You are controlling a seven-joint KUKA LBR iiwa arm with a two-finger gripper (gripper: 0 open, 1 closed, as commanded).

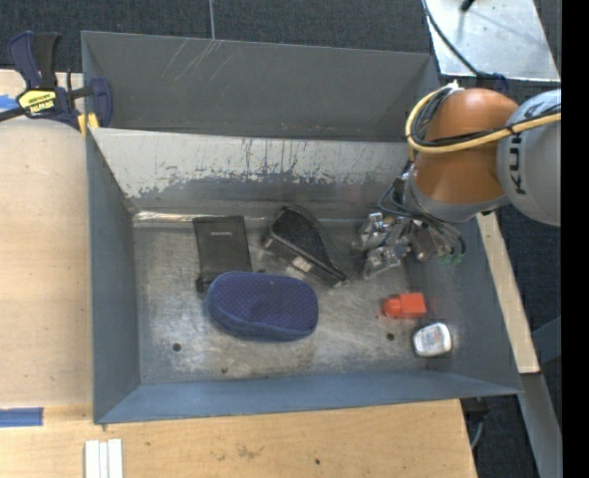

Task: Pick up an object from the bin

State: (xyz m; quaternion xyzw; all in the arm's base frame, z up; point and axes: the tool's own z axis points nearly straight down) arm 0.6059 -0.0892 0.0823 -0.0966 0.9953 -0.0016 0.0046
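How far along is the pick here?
Nothing is out yet: the blue pouch, black slab, black wedge, red block and white piece lie on the bin floor. The gripper is down at the floor's right side, beyond the red block, with nothing seen in it. Grasp and lift remain.

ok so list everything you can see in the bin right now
bin: one, grey metal, holds all the loose things
oval padded case: one, dark blue, floor, left of centre
flat slab: one, black, just behind the case
stapler-like thing: one, black, centre, lying at an angle
small block: one, orange-red, right side
small rounded thing: one, white and silver, front right
hand: one, metal, right side, behind the block
arm cover: one, orange, reaching in from the right
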